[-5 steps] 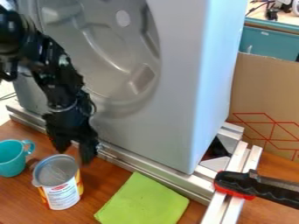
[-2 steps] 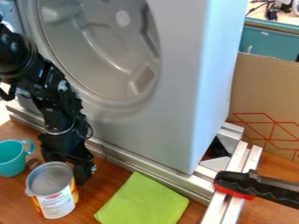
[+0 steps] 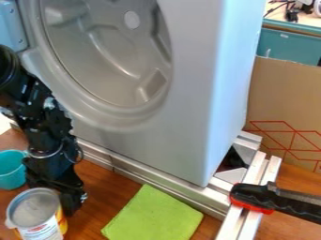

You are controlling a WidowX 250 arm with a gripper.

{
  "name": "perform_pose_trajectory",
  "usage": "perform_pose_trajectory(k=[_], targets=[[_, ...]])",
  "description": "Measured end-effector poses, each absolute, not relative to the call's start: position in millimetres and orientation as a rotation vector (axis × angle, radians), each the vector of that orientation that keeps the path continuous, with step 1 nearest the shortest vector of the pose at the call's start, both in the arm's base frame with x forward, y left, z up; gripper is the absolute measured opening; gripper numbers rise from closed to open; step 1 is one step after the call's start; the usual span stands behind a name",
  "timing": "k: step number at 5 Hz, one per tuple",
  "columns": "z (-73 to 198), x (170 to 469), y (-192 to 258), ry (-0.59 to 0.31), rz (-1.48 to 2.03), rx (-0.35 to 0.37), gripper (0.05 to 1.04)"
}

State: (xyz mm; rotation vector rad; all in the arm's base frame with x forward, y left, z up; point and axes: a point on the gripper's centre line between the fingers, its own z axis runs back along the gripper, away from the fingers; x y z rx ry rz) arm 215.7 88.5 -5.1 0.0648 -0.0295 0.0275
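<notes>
One can point(image 3: 37, 214) — shifted toward lower left, gripper point(image 3: 61, 196) too — alongside.

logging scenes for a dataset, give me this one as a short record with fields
gripper: black gripper, low, right behind the can
can: can, upright, silvery top, at the lower left
grip on can: cannot be told
cup: teal cup, left edge, beside the gripper
cloth: green cloth, flat, front centre
surface: brown wooden table
behind: metal rail along the base of a grey panel with a round recess
right: black and red clamp handle
</notes>
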Motion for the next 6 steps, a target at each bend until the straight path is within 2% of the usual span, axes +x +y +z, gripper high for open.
perform_pose_trajectory(k=[1,2,3,4,5,6], targets=[[-4.8,215.2,90.0,-0.027,0.038,0.068,1.0],[4.7,222.8,93.0,-0.068,0.056,0.059,1.0],[38.1,239.6,103.0,-0.171,0.082,0.064,1.0],[79.0,237.2,125.0,-0.235,0.117,0.048,1.0],[98.4,220.4,146.2,-0.159,0.075,0.019,1.0],[101.4,187.4,165.1,-0.057,0.055,0.056,1.0]])
